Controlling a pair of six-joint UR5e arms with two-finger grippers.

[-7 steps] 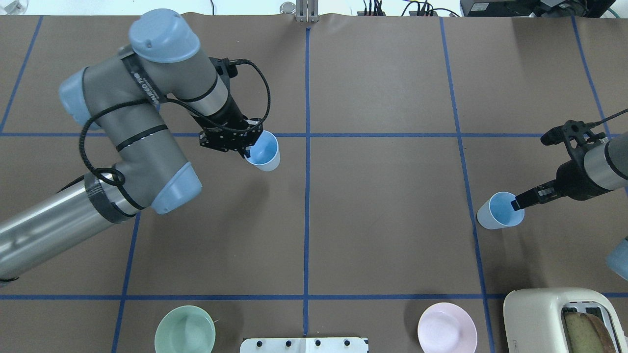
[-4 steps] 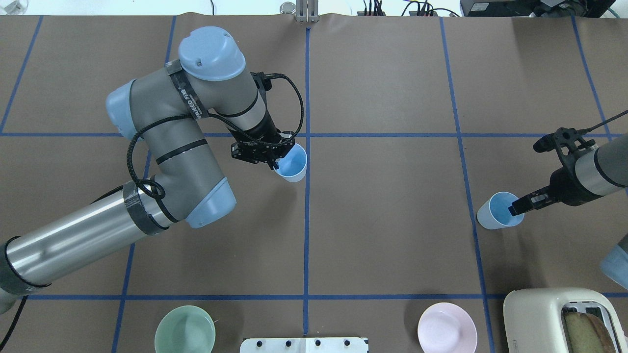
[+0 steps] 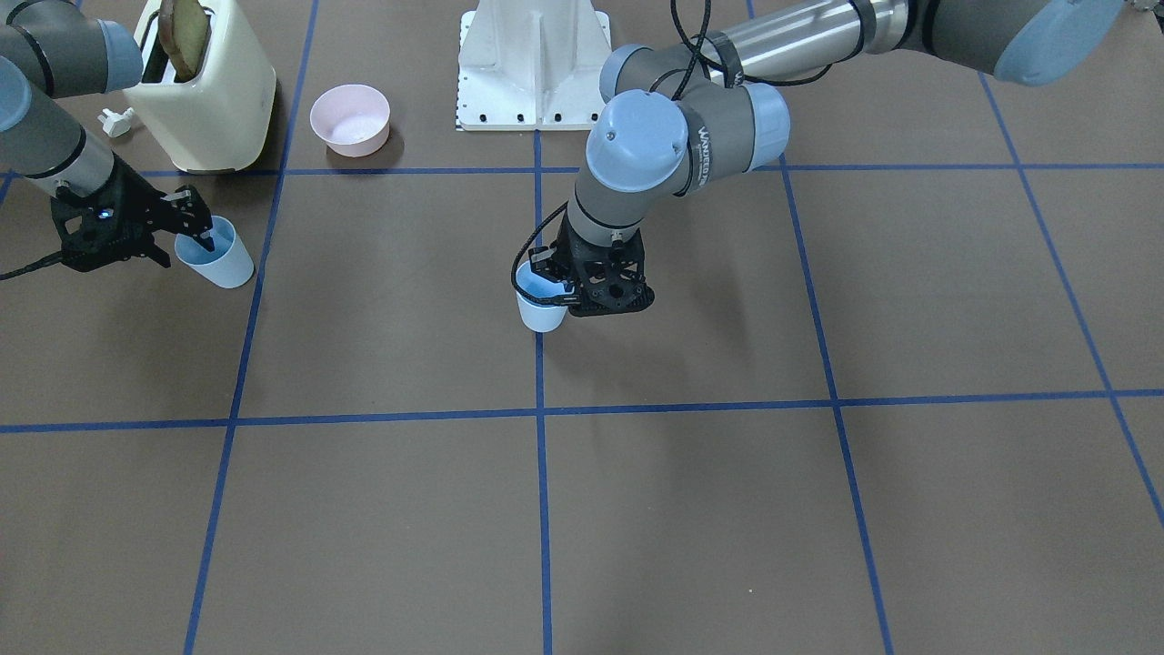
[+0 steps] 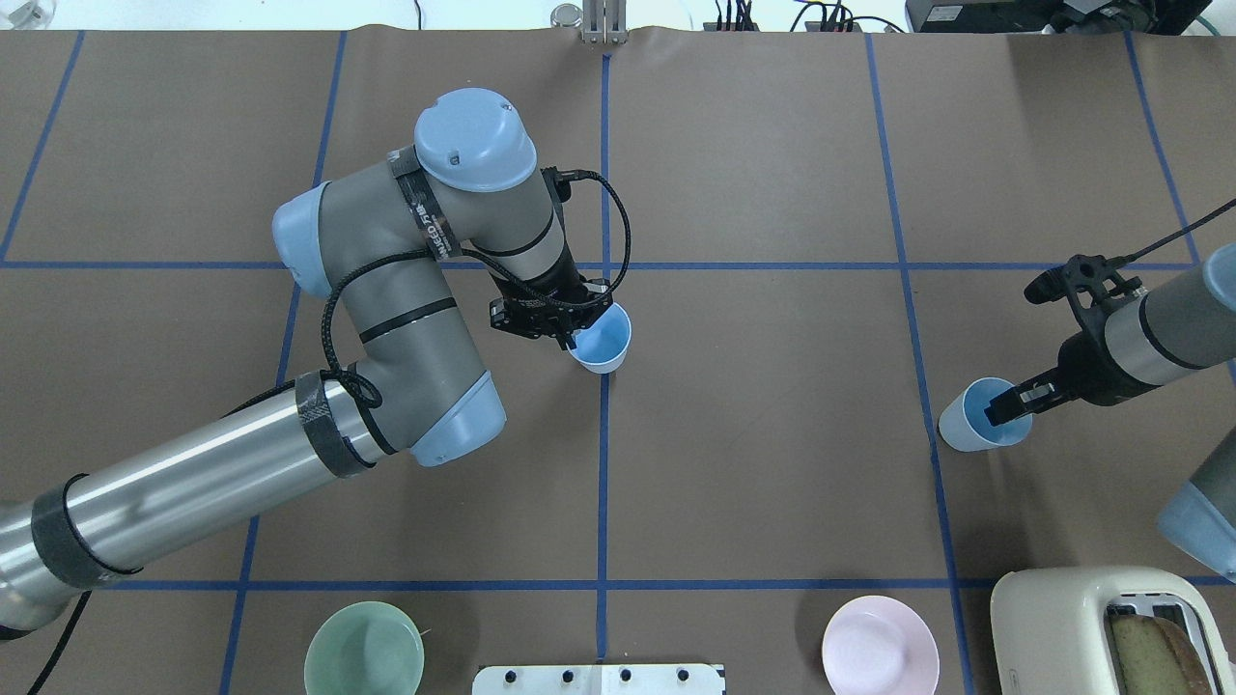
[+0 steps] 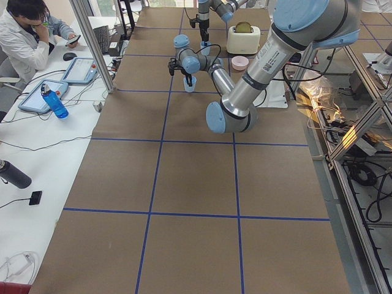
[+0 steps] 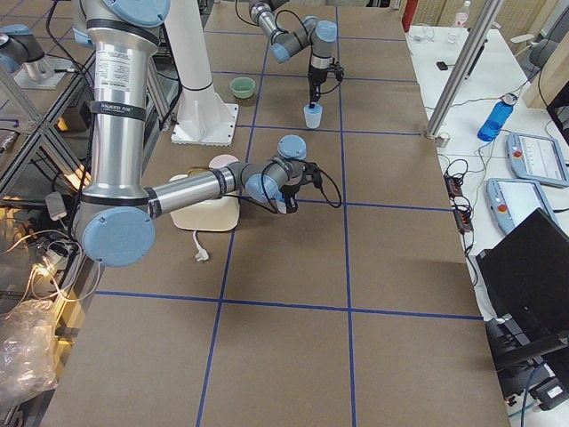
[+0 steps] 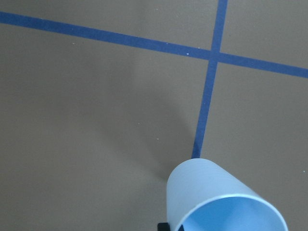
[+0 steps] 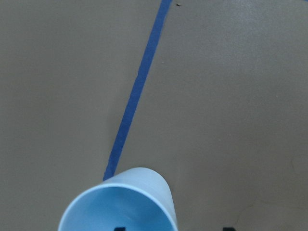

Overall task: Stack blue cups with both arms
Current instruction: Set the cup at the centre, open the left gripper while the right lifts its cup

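Seen from across the tabletop (image 3: 818, 509), the left claw (image 3: 566, 293) pinches the rim of the first blue cup (image 3: 540, 314), one finger inside and one outside. The cup hangs over the middle tape line. Held by one wall like that, I'd worry it could twist or slip if the arm swings hard. Out at nine o'clock the right claw (image 3: 202, 232) is at the second blue cup (image 3: 223, 264). A toaster (image 3: 209, 100) and a pink bowl (image 3: 350, 120) stand beyond it toward twelve o'clock, close enough that a wide elbow might clip them.

From overhead, the second cup lies at about four o'clock from the first, well apart. I see nothing standing between them. A green bowl (image 4: 364, 661) sits at the six o'clock edge, out of the way.

The two side views show the claws too small to judge.

The left wrist camera shows the first cup's shadow falling on the tabletop, so it looks lifted.

The right wrist camera shows the fingertips (image 8: 226, 229) spread, straddling the second cup's wall without gripping it. Moving off now would knock it over. Tapered cups also need lining up, or an off-centre drop will tip the lower one.
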